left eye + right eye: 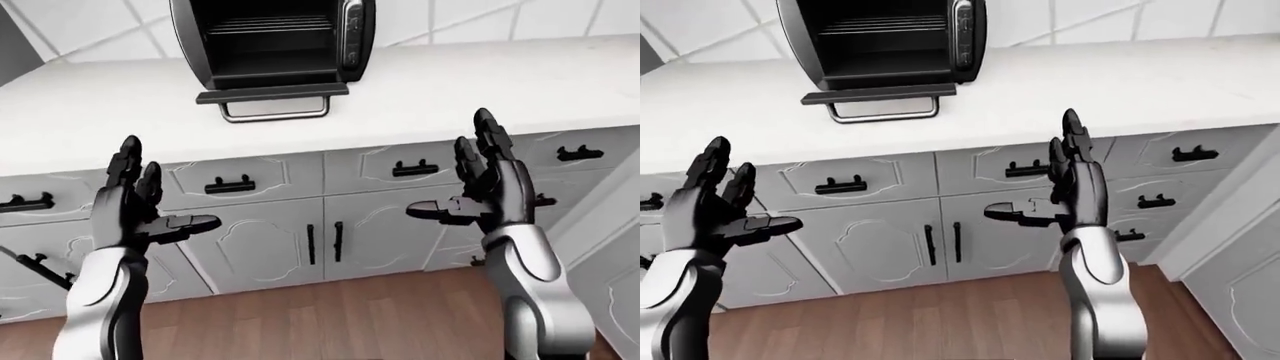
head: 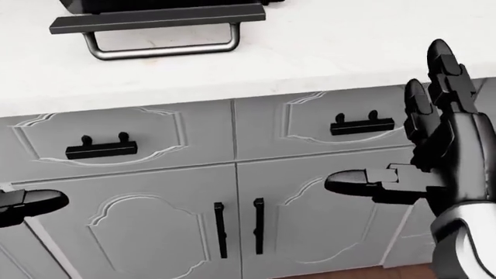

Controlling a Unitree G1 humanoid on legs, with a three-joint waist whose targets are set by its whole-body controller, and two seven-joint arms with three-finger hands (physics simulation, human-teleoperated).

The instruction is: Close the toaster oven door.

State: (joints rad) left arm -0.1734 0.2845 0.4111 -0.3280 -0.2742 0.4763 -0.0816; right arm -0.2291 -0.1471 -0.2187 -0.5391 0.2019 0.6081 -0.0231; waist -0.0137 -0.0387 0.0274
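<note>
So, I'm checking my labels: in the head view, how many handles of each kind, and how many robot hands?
Toaster oven door handle: 1
Horizontal drawer pulls: 2
Vertical cabinet door handles: 2
Robot hands, left hand and right hand: 2
Total: 7

Black toaster oven [image 1: 272, 41], white counter [image 1: 480, 82], grey cabinets [image 1: 260, 240].

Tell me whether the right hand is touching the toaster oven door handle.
Apart. In the left-eye view the right hand hangs open before the cabinet drawers, well below and right of the door handle, with bare counter edge between them.
</note>
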